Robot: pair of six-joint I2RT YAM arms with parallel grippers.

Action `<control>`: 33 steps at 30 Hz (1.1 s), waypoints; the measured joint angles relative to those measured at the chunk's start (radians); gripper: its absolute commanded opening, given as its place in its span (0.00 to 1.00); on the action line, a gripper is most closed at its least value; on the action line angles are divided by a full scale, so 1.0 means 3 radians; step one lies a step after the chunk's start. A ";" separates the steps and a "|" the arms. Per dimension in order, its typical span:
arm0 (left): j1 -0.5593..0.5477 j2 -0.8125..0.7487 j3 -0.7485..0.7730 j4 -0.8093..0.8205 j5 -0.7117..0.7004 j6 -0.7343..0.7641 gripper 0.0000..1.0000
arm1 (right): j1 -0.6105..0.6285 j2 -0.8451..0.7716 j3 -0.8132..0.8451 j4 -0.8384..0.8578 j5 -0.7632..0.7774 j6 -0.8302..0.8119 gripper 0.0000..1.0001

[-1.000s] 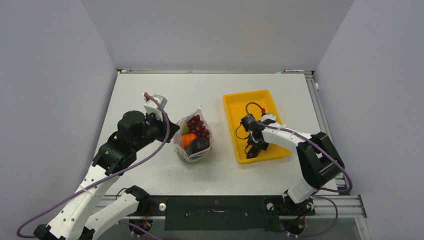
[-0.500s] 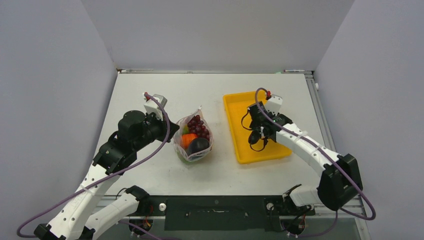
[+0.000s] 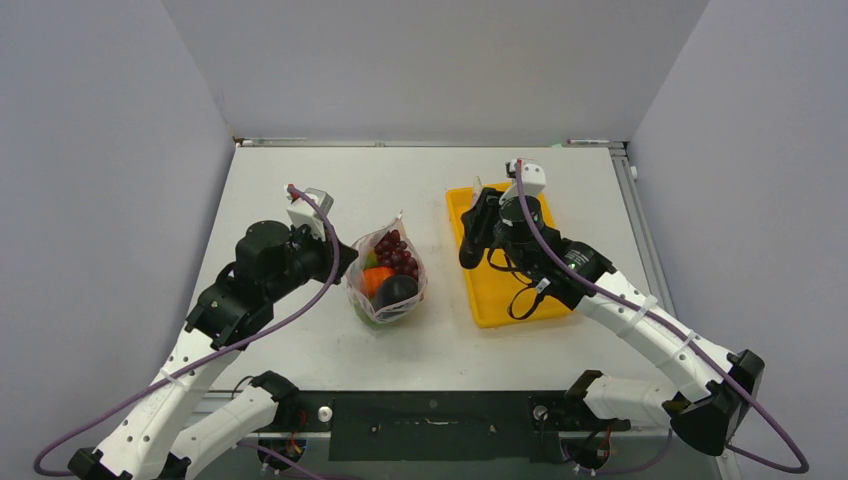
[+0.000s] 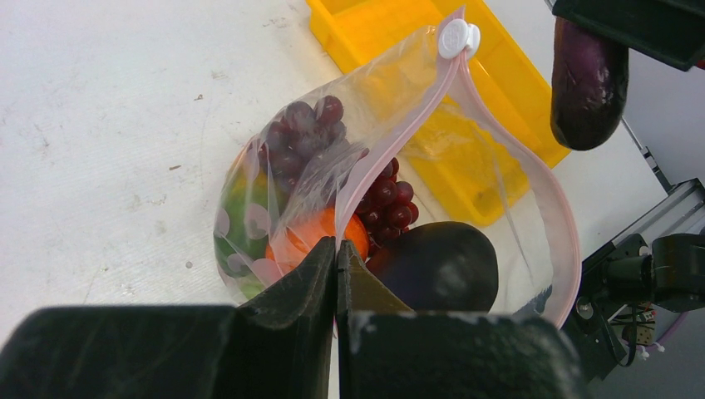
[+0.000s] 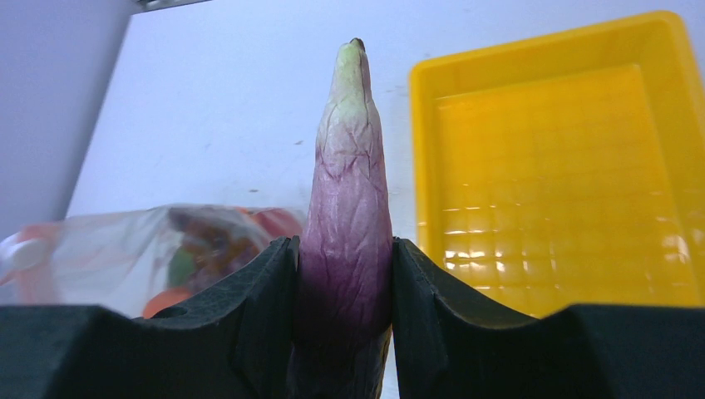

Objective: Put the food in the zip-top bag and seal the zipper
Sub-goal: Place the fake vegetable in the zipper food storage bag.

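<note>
The clear zip-top bag (image 3: 388,278) stands on the table with its mouth open. Its pinkish-red zipper strip (image 4: 509,150) curves round the opening, with a white slider (image 4: 459,37) at the far end. Inside are dark red grapes (image 4: 303,137), an orange pumpkin (image 4: 309,239), a dark eggplant (image 4: 441,266) and a green piece (image 4: 237,218). My left gripper (image 4: 337,249) is shut on the bag's near mouth edge. My right gripper (image 5: 345,249) is shut on a long purple eggplant (image 5: 347,166). It holds the eggplant in the air (image 3: 467,255) over the tray's left rim, right of the bag.
The yellow tray (image 3: 520,312) lies right of the bag; the part seen in the right wrist view (image 5: 549,166) holds nothing. Grey walls close in the table on three sides. An aluminium rail runs along the right and near edges.
My right arm has lifted the purple eggplant out of the tray's near part and swung it up and left towards the bag. The left gripper and the bag have not moved.
</note>
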 measured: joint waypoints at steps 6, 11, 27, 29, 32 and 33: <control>0.0000 -0.0006 0.0000 0.0000 0.0000 0.0000 0.00 | 0.0217 0.0008 0.0243 0.0197 -0.0380 -0.0188 0.05; 0.0000 -0.0015 -0.0010 0.0001 0.0000 0.0000 0.00 | 0.0365 0.0066 0.0460 0.0284 -0.0674 -0.0317 0.05; 0.0000 -0.0019 -0.0019 0.0001 0.0000 0.0000 0.00 | 0.0940 0.0561 0.0905 0.0291 -0.1244 -0.0491 0.05; 0.0000 -0.0020 -0.0019 0.0001 0.0000 0.0000 0.00 | 0.0983 0.0627 0.0945 0.0277 -0.1253 -0.0492 0.05; 0.0000 -0.0025 -0.0019 0.0001 0.0000 0.0000 0.00 | 0.1021 0.0683 0.0988 0.0191 -0.1256 -0.0493 0.05; 0.0000 -0.0027 -0.0019 0.0001 0.0000 0.0000 0.00 | 0.1026 0.0699 0.1012 0.0156 -0.1261 -0.0493 0.05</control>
